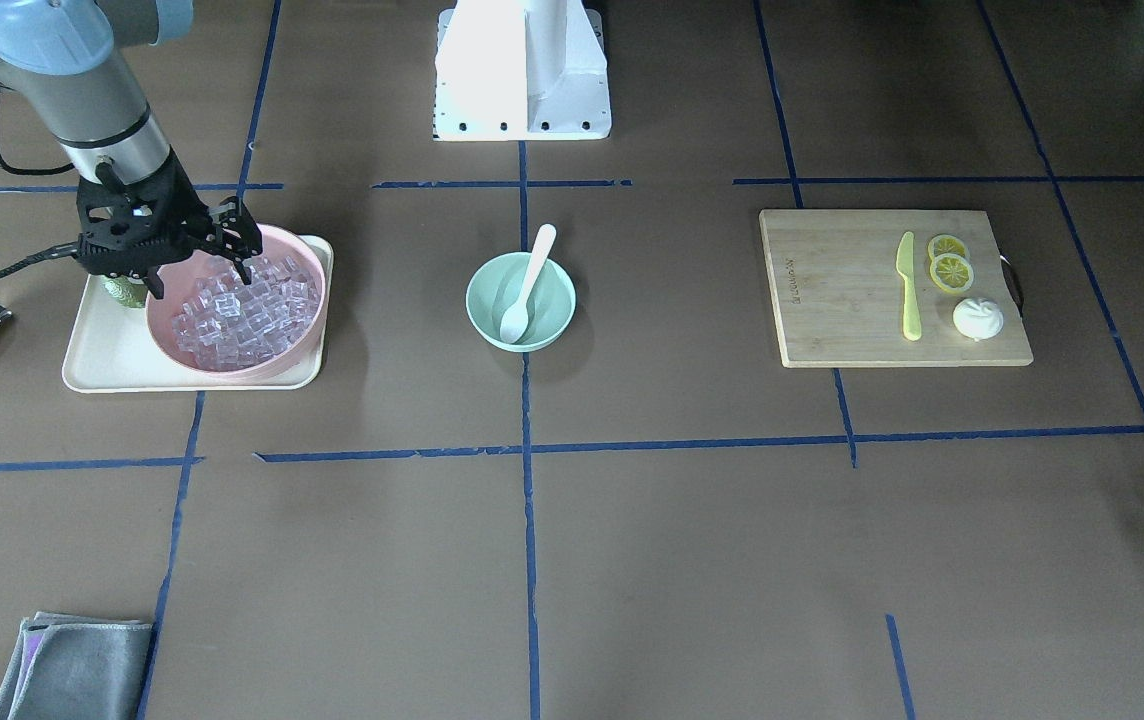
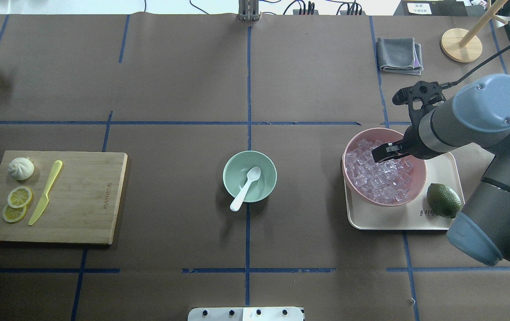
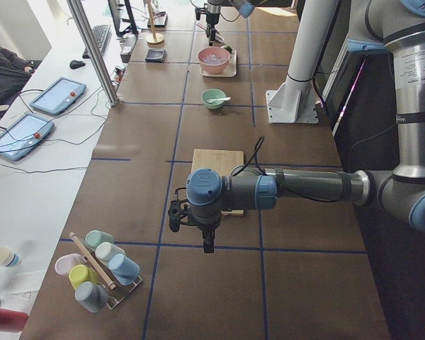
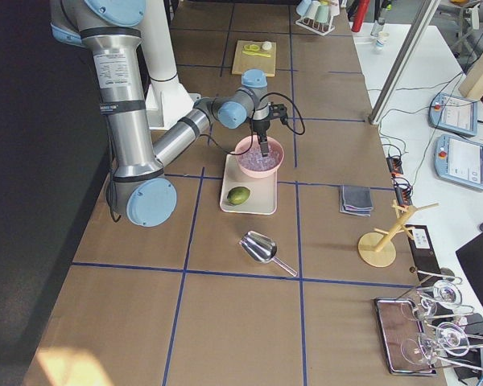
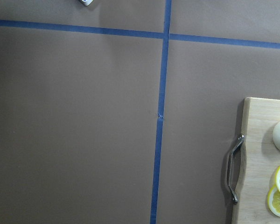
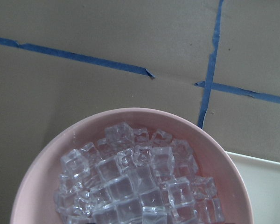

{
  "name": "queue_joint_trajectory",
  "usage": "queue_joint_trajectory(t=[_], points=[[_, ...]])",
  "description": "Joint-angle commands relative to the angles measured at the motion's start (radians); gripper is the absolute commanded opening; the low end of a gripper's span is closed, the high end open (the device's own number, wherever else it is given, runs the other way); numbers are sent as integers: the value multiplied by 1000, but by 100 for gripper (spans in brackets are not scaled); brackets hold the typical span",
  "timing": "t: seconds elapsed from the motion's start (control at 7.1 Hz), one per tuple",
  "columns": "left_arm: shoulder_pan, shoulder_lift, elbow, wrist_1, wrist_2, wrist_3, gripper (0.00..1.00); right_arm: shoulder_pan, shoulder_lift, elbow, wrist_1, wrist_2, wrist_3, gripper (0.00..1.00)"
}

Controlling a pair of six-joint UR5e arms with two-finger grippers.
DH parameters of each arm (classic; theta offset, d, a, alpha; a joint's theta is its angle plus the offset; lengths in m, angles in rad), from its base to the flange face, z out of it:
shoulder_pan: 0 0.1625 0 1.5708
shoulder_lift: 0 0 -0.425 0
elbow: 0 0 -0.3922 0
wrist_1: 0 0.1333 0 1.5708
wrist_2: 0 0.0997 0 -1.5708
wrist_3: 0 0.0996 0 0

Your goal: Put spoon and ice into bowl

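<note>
Spoon (image 1: 529, 285) is already sitting in the bowl (image 1: 554, 300), scoop down on the smooth mint floor and slim white handle leaning out over the rim. So half the job is looking done, and the ice step is in hand. The right gripper (image 1: 200, 282) is hanging low over the pink bowl (image 1: 314, 300). Its black jaws are looking spread apart, with tips above the top cubes and nothing visibly pinched between them. The ice (image 1: 232, 320) is lying there in a loose heap: clear, glassy little cubes with sharp edges and wet-looking faces, all much alike.

As for the left gripper (image 3: 207, 241), it is hovering off beyond the cutting board and showing only in the side view. I cannot tell whether it is open or shut.

The next move, I reckon, is calling for the jaws to settle around a single cube and close squarely on two flat faces. Then comes a lift clear of the pink rim and a carry across the brown paper to the mint bowl. Those slick cubes are likely to squirt sideways or come up in pairs. The pink bowl is sitting on a cream tray (image 1: 92, 360) beside a pebbly green avocado (image 2: 443, 200).
</note>
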Motion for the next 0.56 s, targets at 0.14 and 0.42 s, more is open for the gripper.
queue_joint_trajectory(t=[0.14, 0.42], points=[[0, 2, 0, 0, 1, 0, 100, -38, 1, -44, 8, -13, 3, 75], [0, 2, -1, 0, 1, 0, 100, -46, 1, -50, 6, -13, 0, 69]])
